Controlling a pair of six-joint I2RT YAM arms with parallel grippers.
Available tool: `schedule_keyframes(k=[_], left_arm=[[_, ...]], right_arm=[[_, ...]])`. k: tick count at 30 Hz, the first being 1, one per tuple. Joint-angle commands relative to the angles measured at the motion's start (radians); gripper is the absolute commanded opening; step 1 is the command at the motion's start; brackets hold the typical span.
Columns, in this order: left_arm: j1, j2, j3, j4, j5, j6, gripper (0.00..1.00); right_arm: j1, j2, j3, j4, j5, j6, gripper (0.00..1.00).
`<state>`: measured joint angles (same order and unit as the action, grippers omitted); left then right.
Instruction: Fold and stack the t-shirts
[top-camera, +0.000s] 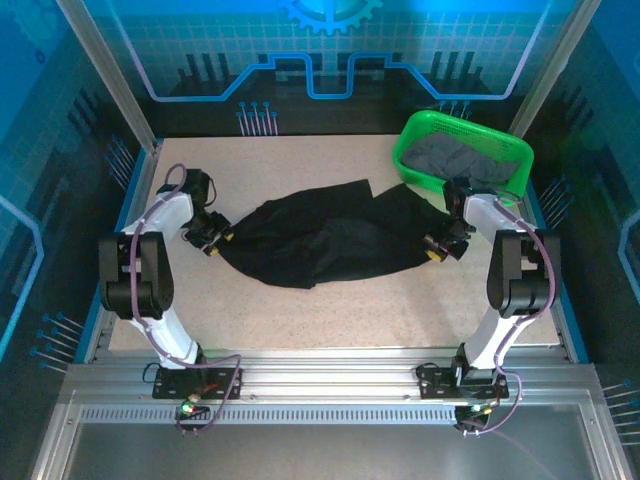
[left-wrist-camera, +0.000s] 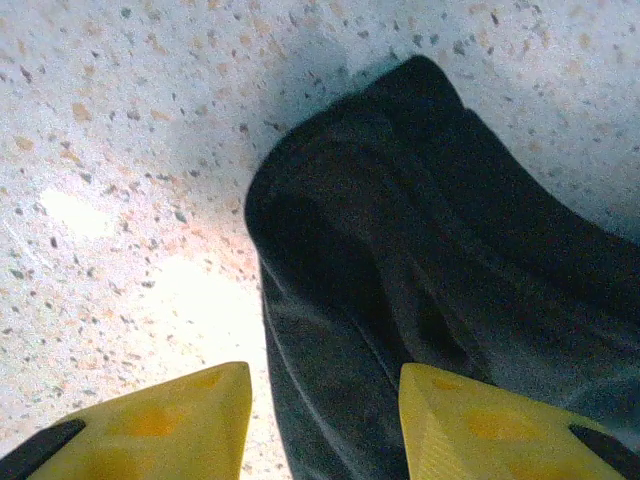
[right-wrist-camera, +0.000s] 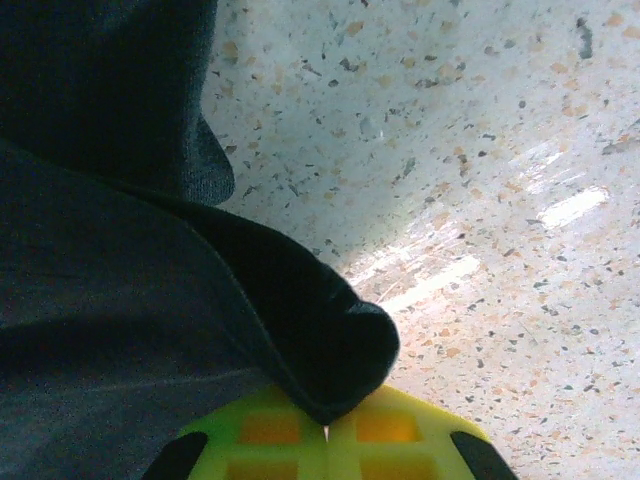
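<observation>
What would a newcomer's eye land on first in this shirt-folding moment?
A black t-shirt lies crumpled across the middle of the speckled table, the open left end effector at its left end and the right end effector shut on its right edge. At the far right corner, a bright green basket holds dark grey cloth.

Harsh white glare on tabletop (right-wrist-camera: 570, 205)

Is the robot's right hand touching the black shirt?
Touching. The right wrist view shows the hem of the black shirt lying directly on the shut yellow fingers, with its corner tucked between their tips.
</observation>
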<state>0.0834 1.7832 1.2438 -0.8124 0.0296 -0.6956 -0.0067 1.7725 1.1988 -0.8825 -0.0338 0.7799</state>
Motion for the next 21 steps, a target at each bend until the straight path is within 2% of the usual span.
schedule_keyframes(k=[1,7,8,10,11,12,21], left_arm=[[0.003,0.035,0.03,-0.045,-0.015,0.036,0.47],[-0.05,0.056,0.009,0.023,0.08,-0.015,0.5],[-0.059,0.059,0.002,0.038,0.104,-0.023,0.42],[-0.069,0.048,-0.004,0.039,0.122,-0.04,0.13],[-0.071,0.024,-0.012,0.047,0.123,-0.053,0.03],[-0.071,-0.001,-0.023,0.056,0.125,-0.063,0.0],[-0.063,-0.256,-0.038,0.015,0.12,-0.085,0.0]], right_arm=[[0.007,0.016,0.024,-0.031,-0.012,-0.018,0.0],[0.017,0.021,0.012,-0.015,-0.021,-0.011,0.0],[0.02,0.024,0.01,-0.013,-0.023,-0.01,0.0],[0.021,0.024,0.012,-0.012,-0.025,-0.005,0.0],[0.022,0.023,0.014,-0.009,-0.026,-0.005,0.0],[0.021,0.022,0.019,-0.009,-0.024,-0.006,0.0],[-0.059,0.027,0.132,-0.051,0.007,-0.043,0.0]])
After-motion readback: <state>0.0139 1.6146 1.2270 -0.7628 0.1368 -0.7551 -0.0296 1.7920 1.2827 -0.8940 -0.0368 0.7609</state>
